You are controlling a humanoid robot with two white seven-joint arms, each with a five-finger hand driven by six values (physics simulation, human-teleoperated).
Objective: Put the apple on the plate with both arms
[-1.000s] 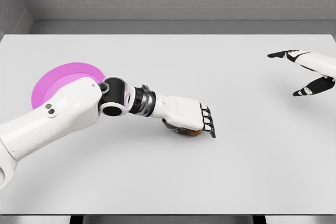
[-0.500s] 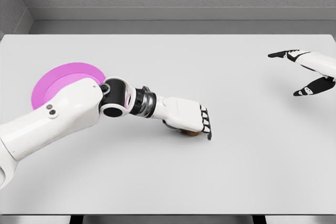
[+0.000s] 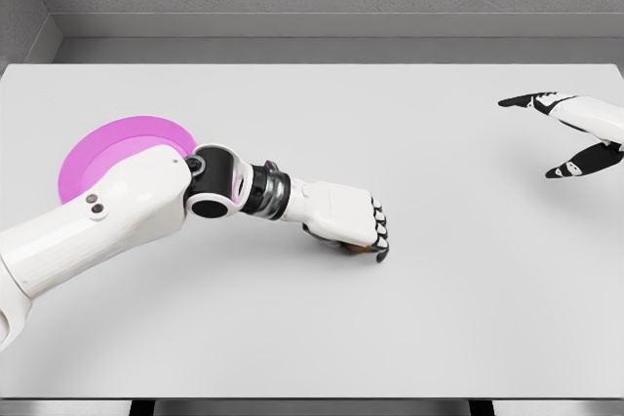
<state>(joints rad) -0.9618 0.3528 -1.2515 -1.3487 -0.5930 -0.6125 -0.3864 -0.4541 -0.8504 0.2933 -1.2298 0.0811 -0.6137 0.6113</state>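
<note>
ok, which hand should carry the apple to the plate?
Left. The left hand is curled over the apple, and the pink plate lies on that arm's side. The right hand hangs open at the table's far right.

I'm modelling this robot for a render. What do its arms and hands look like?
Glossy white rounded arm shells. The left arm has a black elbow joint, a pink-tinted band and a ribbed dark grey wrist. The left hand has a white back with black finger segments; the right hand has black fingertips.

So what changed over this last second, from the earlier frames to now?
The left hand curled its fingers further down over the apple, which is now almost hidden beneath it. The right hand, open at the right edge, and the plate stayed put.
</note>
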